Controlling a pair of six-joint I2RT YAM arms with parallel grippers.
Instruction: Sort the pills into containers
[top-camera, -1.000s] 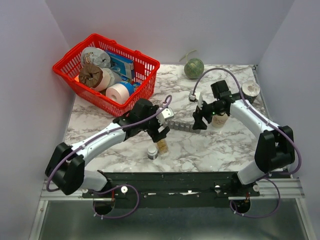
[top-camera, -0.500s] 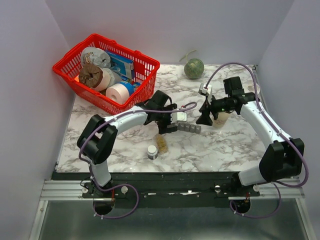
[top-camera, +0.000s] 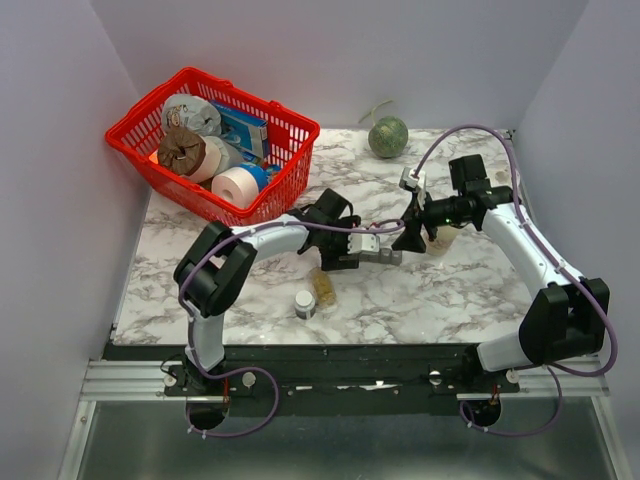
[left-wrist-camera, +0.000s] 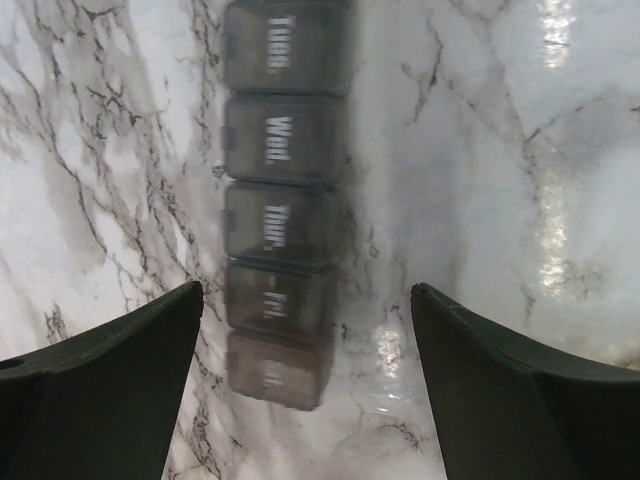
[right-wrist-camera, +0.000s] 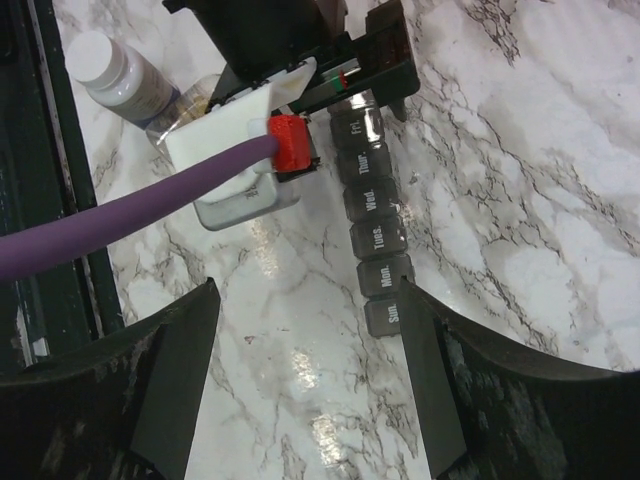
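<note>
The containers are one dark-grey strip (top-camera: 382, 252) of day-labelled compartments, lids down, lying mid-table. My left gripper (top-camera: 350, 254) hangs over its left end. In the left wrist view the strip (left-wrist-camera: 285, 140) runs up between the wide-open jaws (left-wrist-camera: 305, 292), nearer the left finger and touching neither. My right gripper (top-camera: 408, 238) is open above the strip's other end; in its wrist view the "Sun." end (right-wrist-camera: 385, 313) sits just inside the right finger, gripper (right-wrist-camera: 308, 290) empty. The pills lie in a clear vial (top-camera: 323, 288) on its side, also seen as the vial (right-wrist-camera: 205, 95).
A small white-capped bottle (top-camera: 305, 303) stands beside the vial. A red wire basket (top-camera: 285, 125) full of items sits at the back left, a green ball (top-camera: 388, 137) at the back centre. A beige bottle (top-camera: 440, 238) stands partly behind the right arm.
The left gripper turned and came down over the strip's left end. The right gripper drew back and up a little from the strip's right end.
</note>
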